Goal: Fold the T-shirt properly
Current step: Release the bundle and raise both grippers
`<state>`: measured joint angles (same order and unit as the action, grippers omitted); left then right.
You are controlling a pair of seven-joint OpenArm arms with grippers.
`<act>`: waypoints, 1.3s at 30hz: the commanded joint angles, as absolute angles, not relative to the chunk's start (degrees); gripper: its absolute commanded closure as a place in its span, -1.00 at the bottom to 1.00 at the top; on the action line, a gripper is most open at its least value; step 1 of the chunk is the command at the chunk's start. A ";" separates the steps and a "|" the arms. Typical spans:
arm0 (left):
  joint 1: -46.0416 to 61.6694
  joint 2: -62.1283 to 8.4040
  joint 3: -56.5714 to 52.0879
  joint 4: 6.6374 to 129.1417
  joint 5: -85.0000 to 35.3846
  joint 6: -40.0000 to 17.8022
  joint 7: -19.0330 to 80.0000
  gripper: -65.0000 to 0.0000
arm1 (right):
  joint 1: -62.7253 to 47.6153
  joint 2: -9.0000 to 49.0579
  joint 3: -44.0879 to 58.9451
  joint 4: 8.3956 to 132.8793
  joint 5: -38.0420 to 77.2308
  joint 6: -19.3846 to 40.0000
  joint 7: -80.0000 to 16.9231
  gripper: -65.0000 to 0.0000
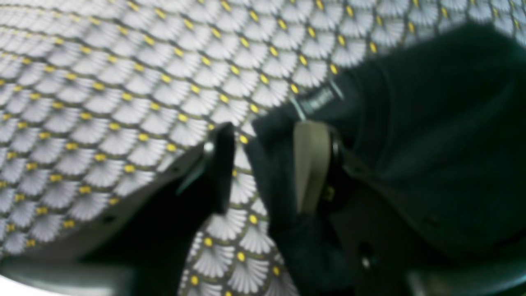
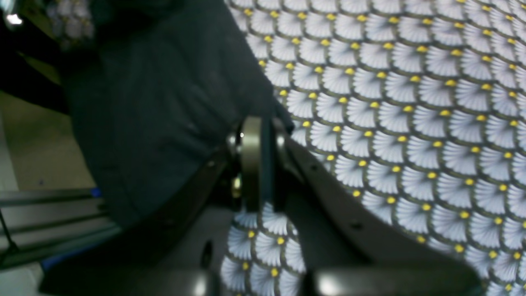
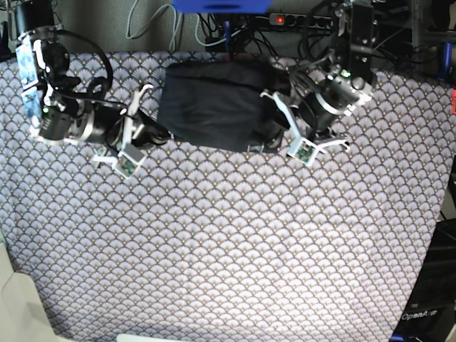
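While my right gripper [image 2: 263,164] is shut but empty above the edge of the T-shirt [image 3: 214,103], I treat the cloth as light, limp and prone to sagging. It lies bunched at the far edge of the tablecloth [image 3: 235,249], near the middle, between my arms. My left gripper [image 1: 267,164] stands parted; one finger [image 1: 310,164] hovers above the hem, the other is clear of it. I judge the doubled hem and corners the surest holds.
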<state>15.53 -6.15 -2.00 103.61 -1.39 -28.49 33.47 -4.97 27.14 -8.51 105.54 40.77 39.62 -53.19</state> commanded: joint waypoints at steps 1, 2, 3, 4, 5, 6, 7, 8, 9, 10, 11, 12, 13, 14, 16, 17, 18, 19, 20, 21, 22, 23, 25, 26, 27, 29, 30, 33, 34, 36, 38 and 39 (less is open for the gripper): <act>15.96 -6.20 -1.98 106.33 -2.07 -28.53 32.13 0.27 | -5.14 27.82 -7.78 106.42 41.71 40.00 -52.53 0.92; 16.57 -6.20 -1.98 107.74 -2.07 -28.53 32.13 0.27 | -6.20 28.00 -7.08 106.42 41.63 40.00 -52.44 0.92; 17.27 -6.20 -1.98 108.79 -2.07 -28.53 32.13 0.27 | -7.08 28.00 -6.29 106.33 41.63 40.00 -52.35 0.92; 18.07 -6.20 -1.98 109.93 -2.07 -28.70 32.13 0.27 | -8.04 28.09 -5.14 106.33 41.63 40.00 -52.35 0.92; 18.86 -6.29 -1.98 110.73 -1.98 -29.14 32.22 0.27 | -9.01 28.18 -4.09 106.33 41.63 40.00 -52.35 0.92; 20.00 -6.64 -1.89 111.25 -1.71 -29.23 32.40 0.27 | -10.15 28.26 -3.12 106.33 41.63 40.00 -52.26 0.92; 20.97 -6.81 -1.89 111.25 -1.63 -29.23 33.27 0.27 | -11.03 28.26 -2.33 106.33 41.63 40.00 -52.26 0.92; 21.67 -7.34 -1.89 111.34 -1.54 -29.32 34.77 0.27 | -11.91 28.26 -1.10 106.33 41.63 40.00 -52.26 0.92; 22.29 -8.57 -1.89 111.34 -1.54 -29.32 36.26 0.27 | -12.79 28.26 0.04 106.33 41.54 40.00 -52.26 0.92; 22.46 -9.71 -1.71 111.34 -1.71 -29.32 37.41 0.27 | -13.58 28.26 0.92 106.42 40.84 40.00 -52.26 0.92; 22.99 -10.77 -1.63 111.25 -1.98 -29.32 38.46 0.27 | -13.85 28.18 1.45 106.51 39.78 40.00 -52.26 0.92; 23.87 -11.47 -1.71 111.25 -1.98 -29.32 38.90 0.27 | -14.11 28.00 1.71 106.51 38.81 40.00 -52.26 0.92; 24.84 -12.26 -1.71 111.60 -1.98 -29.32 38.99 0.28 | -14.11 27.91 1.71 106.59 37.67 40.00 -52.26 0.92; 25.80 -12.88 -1.63 111.69 -1.98 -29.32 39.08 0.32 | -14.20 27.82 1.54 106.68 36.88 40.00 -52.26 0.92; 27.03 -14.29 -1.45 111.69 -1.63 -29.32 39.43 0.54 | -14.20 27.21 1.45 106.68 36.44 40.00 -52.26 0.92; 27.21 -14.73 -1.45 111.69 -1.63 -29.32 39.52 0.69 | -14.20 26.77 1.63 106.68 36.44 40.00 -52.26 0.92; 27.30 -14.99 -1.45 111.69 -1.63 -29.32 39.52 0.82 | -14.20 26.68 1.71 106.68 36.44 40.00 -52.26 0.92; 27.38 -15.16 -1.45 111.69 -1.63 -29.32 39.52 0.94 | -14.20 26.68 1.54 106.68 36.44 40.00 -52.26 0.92; 27.82 -15.16 -1.45 111.69 -1.54 -29.32 39.60 1.00 | -14.20 26.68 1.45 106.77 36.44 40.00 -52.26 0.92; 28.44 -15.16 -1.45 111.69 -1.54 -29.32 39.60 1.00 | -14.20 26.42 1.45 106.77 36.44 40.00 -52.26 0.92; 28.79 -15.16 -1.45 111.69 -1.54 -29.32 39.60 1.00 | -14.20 25.89 1.36 106.77 36.44 40.00 -52.26 0.92; 29.23 -15.25 -1.45 111.69 -1.54 -29.32 39.60 1.00 | -14.20 25.63 1.36 106.77 36.35 40.00 -52.26 0.92; 29.67 -15.16 -1.19 111.69 -1.54 -29.41 39.60 1.00 | -14.20 25.54 1.36 106.77 36.35 40.00 -52.26 0.92; 29.67 -15.16 -0.40 111.69 -1.54 -29.41 39.60 1.00 | -14.20 25.54 1.36 106.77 36.35 40.00 -52.26 0.92; 29.67 -15.25 0.92 111.69 -1.54 -29.41 39.60 1.00 | -14.20 25.54 1.36 106.77 36.35 40.00 -52.26 0.92; 29.58 -16.92 3.91 111.34 -1.54 -29.41 39.60 1.00 | -14.20 25.54 1.36 106.77 36.35 40.00 -52.35 0.92; 29.32 -17.63 5.85 111.16 -1.54 -29.32 39.60 1.00 | -14.20 25.54 1.36 106.77 36.35 40.00 -52.35 0.92; 28.26 -17.98 8.75 110.55 -1.45 -28.70 39.60 1.00 | -14.20 25.54 1.36 106.77 36.35 40.00 -52.35 0.92; 27.91 -17.98 8.92 110.20 -1.45 -28.70 39.60 1.00 | -14.20 25.54 1.36 106.77 36.35 40.00 -52.35 0.92; 26.77 -17.89 9.19 109.05 -1.45 -28.62 39.60 1.00 | -14.20 25.54 1.36 106.77 36.35 40.00 -52.35 0.92; 26.15 -17.89 9.19 107.56 -1.45 -28.62 40.57 1.00 | -14.20 25.54 1.36 106.77 36.35 40.00 -52.44 0.92; 25.27 -17.89 9.19 106.33 -1.45 -28.62 41.54 1.00 | -14.20 25.54 1.45 106.77 36.35 40.00 -52.44 0.92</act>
<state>25.17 -17.63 9.21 105.89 -1.13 -28.53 41.65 -14.59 24.88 1.06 105.75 35.35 39.64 -53.36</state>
